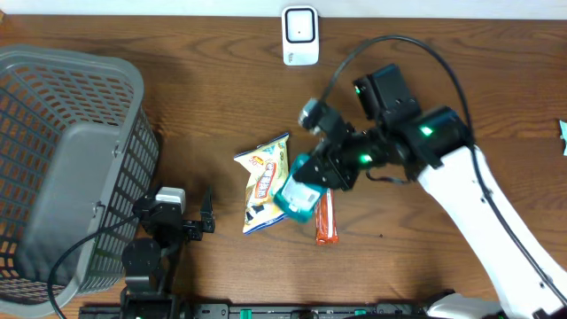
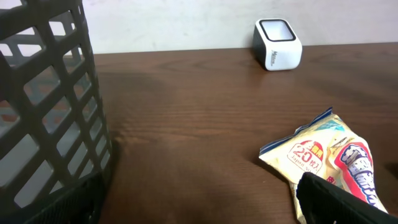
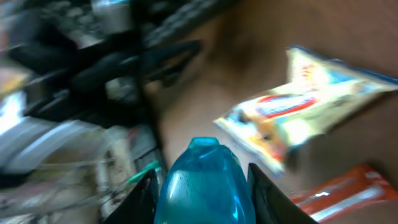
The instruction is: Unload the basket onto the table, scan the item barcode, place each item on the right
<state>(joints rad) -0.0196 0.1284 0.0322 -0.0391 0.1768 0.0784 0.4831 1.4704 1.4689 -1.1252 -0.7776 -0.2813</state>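
Note:
A translucent teal bottle (image 1: 297, 190) is the item, tilted over the edge of a yellow snack bag (image 1: 266, 182). My right gripper (image 1: 321, 173) is shut on the teal bottle (image 3: 202, 186), one dark finger (image 3: 142, 200) pressed to each flank. The right wrist view is blurred. A white barcode scanner (image 1: 300, 35) stands at the table's far edge, well apart from the bottle. My left gripper (image 1: 175, 211) rests low by the basket, open and holding nothing. In its own view the left gripper (image 2: 199, 208) faces the scanner (image 2: 278, 43) across bare wood, the snack bag (image 2: 329, 155) beside its right finger (image 2: 336, 199).
A large grey slatted basket (image 1: 66, 159) fills the left side; its wall (image 2: 43, 93) is close to my left finger. An orange-red snack bar (image 1: 326, 217) lies just right of the bottle, also seen as the bar (image 3: 336, 190).

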